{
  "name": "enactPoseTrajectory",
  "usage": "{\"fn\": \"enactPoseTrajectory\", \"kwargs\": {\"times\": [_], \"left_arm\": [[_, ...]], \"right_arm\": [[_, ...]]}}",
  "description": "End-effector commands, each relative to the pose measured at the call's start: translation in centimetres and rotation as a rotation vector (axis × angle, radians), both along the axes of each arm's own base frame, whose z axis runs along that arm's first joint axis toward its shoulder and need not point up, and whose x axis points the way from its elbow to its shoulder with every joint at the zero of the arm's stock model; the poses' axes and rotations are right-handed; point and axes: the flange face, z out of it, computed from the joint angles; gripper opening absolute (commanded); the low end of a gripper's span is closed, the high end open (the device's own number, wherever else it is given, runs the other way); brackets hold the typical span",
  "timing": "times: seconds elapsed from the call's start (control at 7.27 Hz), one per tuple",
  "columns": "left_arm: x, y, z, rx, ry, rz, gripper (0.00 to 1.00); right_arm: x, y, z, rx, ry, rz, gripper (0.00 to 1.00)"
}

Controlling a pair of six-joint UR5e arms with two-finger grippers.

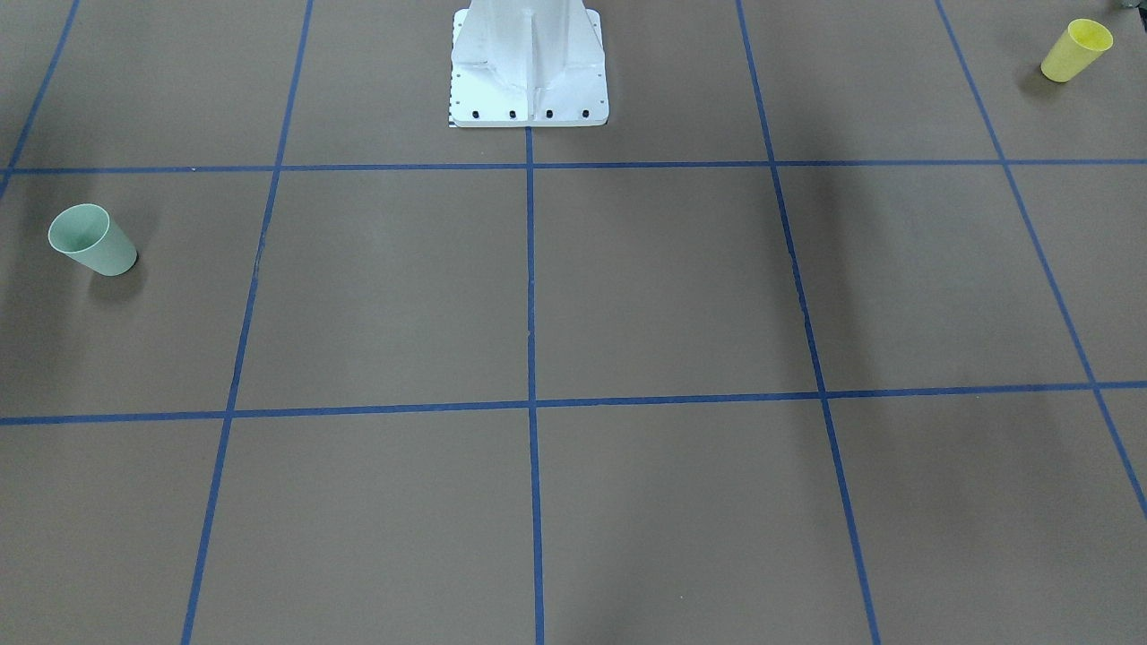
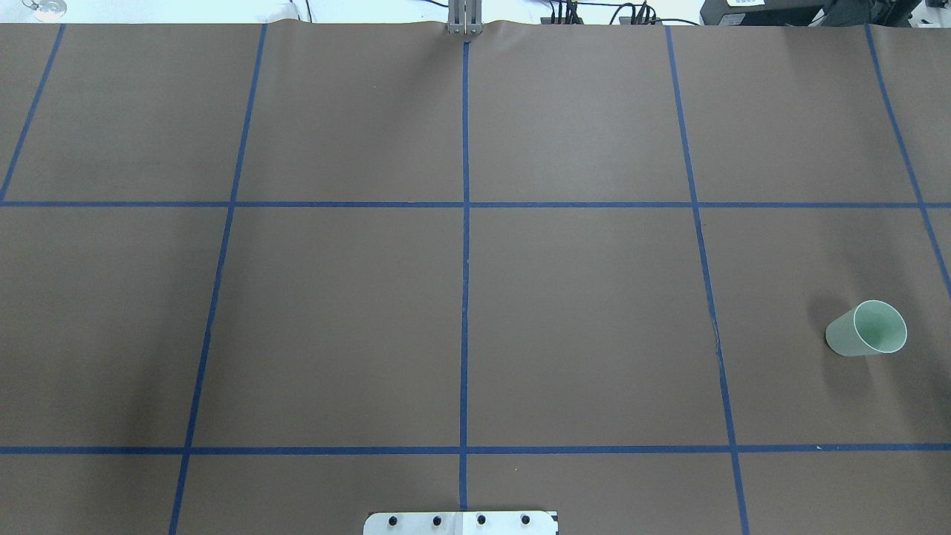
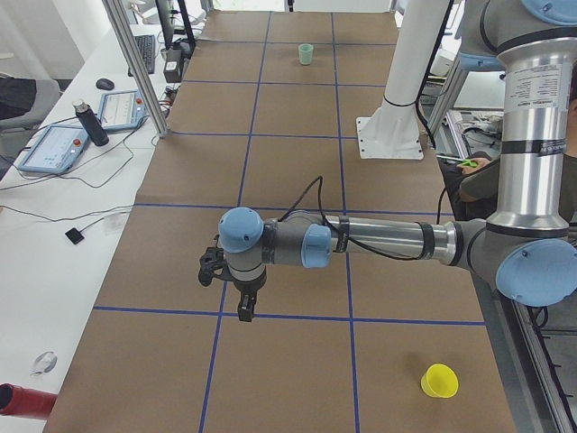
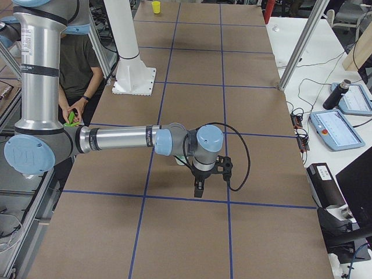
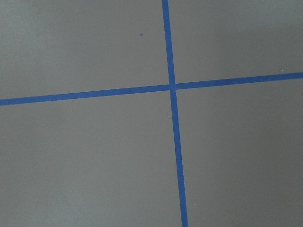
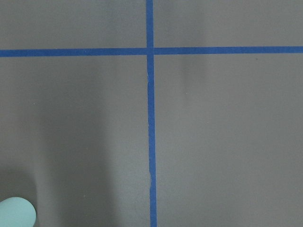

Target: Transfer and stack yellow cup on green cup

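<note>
Left gripper (image 3: 243, 312) hovering, yellow cup (image 1: 1076, 50), green cup (image 1: 91, 240) upright

Robotics lab, tape-gridded table (image 2: 334, 319), teach pendant (image 4: 334, 129) on side bench (image 4: 349, 58), aluminium frame post (image 4: 302, 43)

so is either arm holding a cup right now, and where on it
Nothing. The yellow cup and the green cup both stand on the table, and neither the left gripper nor the right gripper touches one.
</note>
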Motion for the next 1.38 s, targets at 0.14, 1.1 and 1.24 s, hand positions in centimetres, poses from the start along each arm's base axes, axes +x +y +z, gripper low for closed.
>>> {"fn": "enactPoseTrajectory", "kwargs": {"times": [0.14, 1.1, 1.24], "left_arm": [[0.05, -0.03, -0.13, 0.000, 0.008, 0.000, 1.00], [0.20, 0.12, -0.06, -0.004, 0.029, 0.001, 1.00], [0.20, 0.13, -0.06, -0.004, 0.029, 0.001, 1.00]], "right_arm": [[-0.01, -0.01, -0.03, 0.001, 0.000, 0.000, 1.00], [-0.03, -0.10, -0.13, 0.002, -0.003, 0.001, 1.00], [-0.04, -0.24, -0.27, 0.006, -0.003, 0.000, 1.00]]}}
